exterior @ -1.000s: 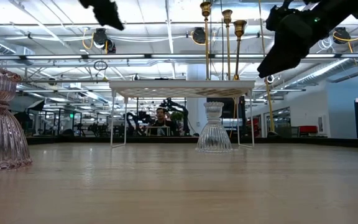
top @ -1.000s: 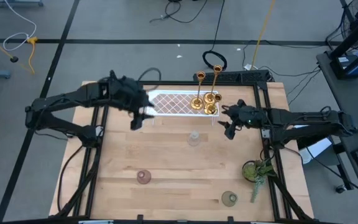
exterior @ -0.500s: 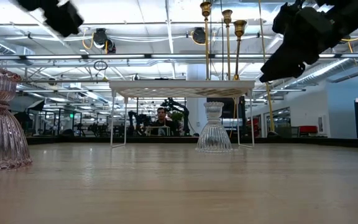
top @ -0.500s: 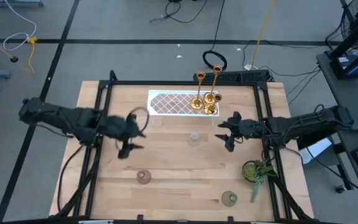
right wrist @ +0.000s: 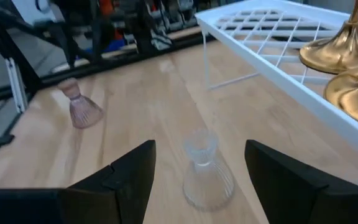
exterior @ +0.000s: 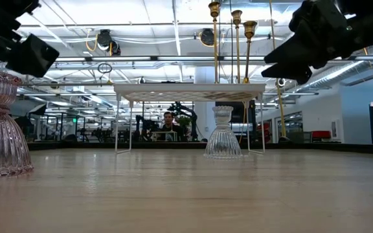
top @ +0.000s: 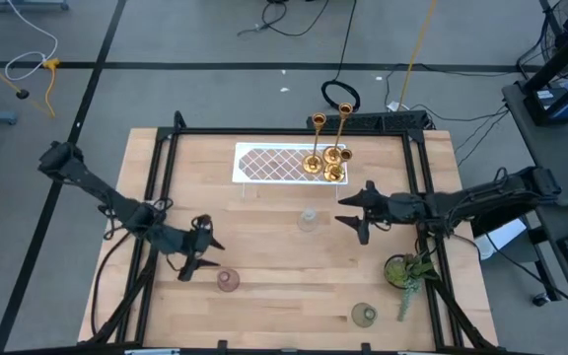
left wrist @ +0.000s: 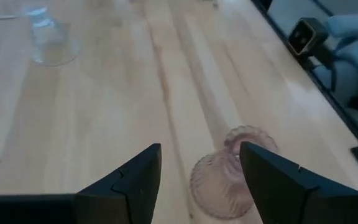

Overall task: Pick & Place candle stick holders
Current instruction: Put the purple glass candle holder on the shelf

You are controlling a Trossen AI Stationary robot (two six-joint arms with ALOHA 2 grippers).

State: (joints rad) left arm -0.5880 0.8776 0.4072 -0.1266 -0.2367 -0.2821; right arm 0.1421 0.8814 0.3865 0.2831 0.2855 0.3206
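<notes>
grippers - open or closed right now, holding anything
Left gripper: open, empty, above the pink glass cup.
Right gripper: open, empty, near the clear glass cup.

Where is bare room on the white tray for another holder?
The white tray is bare along its left and middle lattice. Its right end is crowded with the three gold candlesticks. The clear cup stands on the table below the tray.

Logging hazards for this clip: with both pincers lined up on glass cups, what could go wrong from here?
The open left pincer frames the ribbed pink glass cup off-centre, so closing may tip it. The open right pincer nears the small clear glass cup beside the white lattice tray; a swing could rattle its tall gold candlesticks.
</notes>
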